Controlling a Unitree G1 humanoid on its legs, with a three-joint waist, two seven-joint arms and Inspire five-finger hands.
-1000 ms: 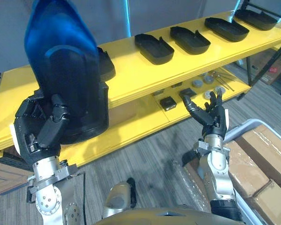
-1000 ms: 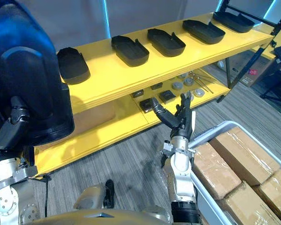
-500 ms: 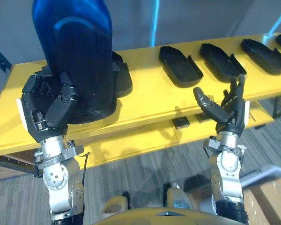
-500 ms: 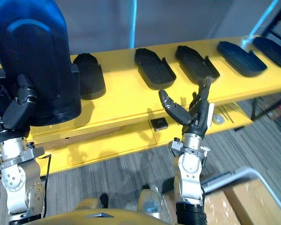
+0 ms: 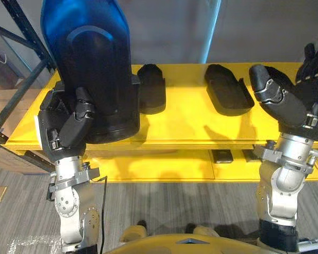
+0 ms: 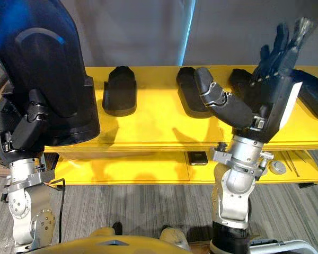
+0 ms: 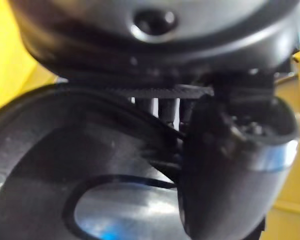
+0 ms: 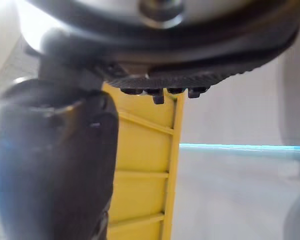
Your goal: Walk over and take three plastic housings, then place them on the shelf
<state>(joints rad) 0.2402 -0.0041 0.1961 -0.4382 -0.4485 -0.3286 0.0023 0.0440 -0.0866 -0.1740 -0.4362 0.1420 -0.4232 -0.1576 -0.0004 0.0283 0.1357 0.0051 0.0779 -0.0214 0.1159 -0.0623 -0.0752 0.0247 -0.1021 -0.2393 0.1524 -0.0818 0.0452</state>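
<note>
My left hand (image 5: 63, 124) is shut on a large black plastic housing (image 5: 93, 69), held upright before the left end of the yellow shelf (image 5: 185, 124); up close the housing's dark curved shell (image 7: 65, 165) lies against the thumb. On the shelf's top board lie more black housings: one (image 5: 151, 87) just right of the held one, another (image 5: 228, 95) further right. My right hand (image 6: 265, 100) is raised, open, fingers straight, in front of the shelf's right part with nothing in it; its thumb (image 8: 55, 165) stands before the yellow boards.
The shelf's lower board (image 6: 148, 166) carries small dark and round metal parts (image 6: 197, 157). A dark blue upright frame (image 5: 26, 47) stands at the shelf's left end. Grey striped floor (image 5: 175, 211) lies in front of the shelf.
The camera has swung so the shelf now faces me squarely and nearer. My right hand has risen higher and closer to the shelf's right part. My left hand still holds the housing.
</note>
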